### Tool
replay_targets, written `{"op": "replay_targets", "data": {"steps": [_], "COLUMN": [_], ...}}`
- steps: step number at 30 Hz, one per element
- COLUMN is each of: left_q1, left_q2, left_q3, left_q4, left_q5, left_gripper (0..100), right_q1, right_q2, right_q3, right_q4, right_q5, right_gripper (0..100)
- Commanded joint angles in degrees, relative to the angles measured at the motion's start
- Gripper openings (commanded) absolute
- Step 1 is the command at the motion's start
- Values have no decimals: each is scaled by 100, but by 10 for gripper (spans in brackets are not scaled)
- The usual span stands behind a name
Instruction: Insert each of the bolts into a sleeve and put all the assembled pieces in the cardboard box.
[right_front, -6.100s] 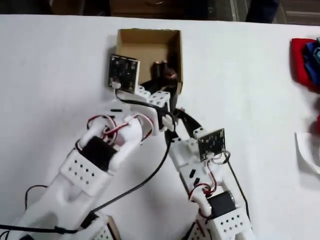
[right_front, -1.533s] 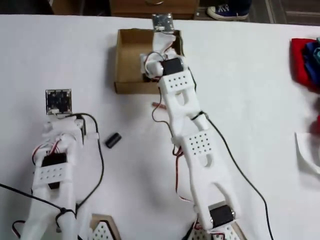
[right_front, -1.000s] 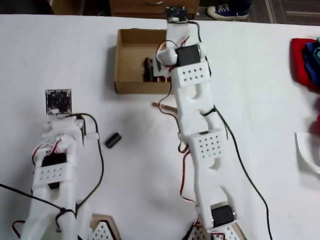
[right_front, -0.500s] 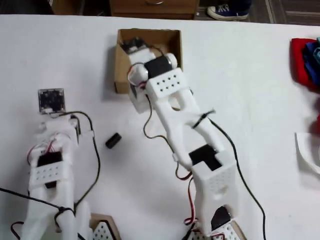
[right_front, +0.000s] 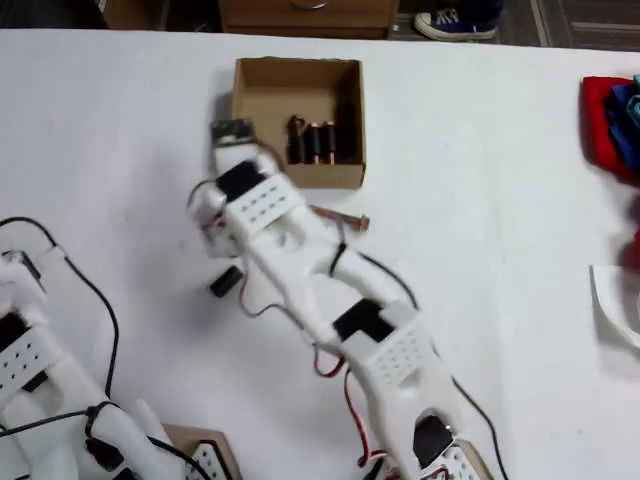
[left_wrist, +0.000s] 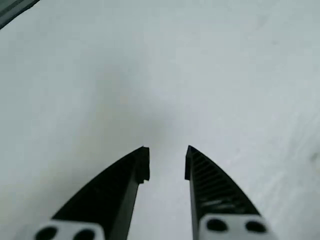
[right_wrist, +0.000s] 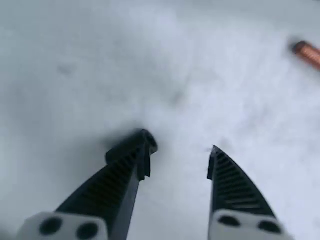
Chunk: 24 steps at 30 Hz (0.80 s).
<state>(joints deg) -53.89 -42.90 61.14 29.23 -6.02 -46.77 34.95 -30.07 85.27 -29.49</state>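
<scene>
What seemed to be three assembled pieces (right_front: 315, 142) were found lying side by side in the cardboard box (right_front: 262, 100), so that part of the task was judged as done. One black sleeve (right_front: 226, 281) and one copper-coloured bolt (right_front: 345, 220) were found apart from each other on the white table (right_front: 500, 200), the bolt just in front of the box and the sleeve nearer to the arms' bases. The last pair was therefore judged as not yet joined.

The right gripper (right_wrist: 179, 150) was held low over bare table with its jaws wide apart and nothing between them. The bolt was seen off to one side in the right wrist view. Such a pose was judged suited to a new pick. The right arm was stretched across the table, partly over both loose parts.

The left gripper (left_wrist: 166, 151) was held near its own base over bare table, with its jaws a little apart and empty, probably so that room was given to the other arm.
</scene>
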Motion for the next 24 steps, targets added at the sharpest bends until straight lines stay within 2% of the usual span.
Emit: {"op": "replay_targets", "data": {"steps": [1, 4, 9, 12, 18, 24], "left_q1": [-211, -316, -431, -475, -448, -431], "left_q2": [-35, -44, -44, -44, -44, -44], "left_q3": [-259, -268, -295, -295, -295, -303], "left_q4": [35, 35, 35, 35, 35, 0], "left_q5": [-9, -9, -9, -9, -9, -9], "left_gripper": [143, 143, 143, 143, 143, 143], "right_q1": [-409, -593, -567, -470, -207, 180], "right_q2": [22, 136, 585, 901, 1235, 1719], "right_q3": [-448, -536, -589, -589, -712, -1644], "right_q4": [66, 48, 40, 48, -48, -92], "right_q5": [-396, -501, -1424, -1697, -1767, -1749], "right_gripper": [191, 191, 193, 193, 191, 190]}}
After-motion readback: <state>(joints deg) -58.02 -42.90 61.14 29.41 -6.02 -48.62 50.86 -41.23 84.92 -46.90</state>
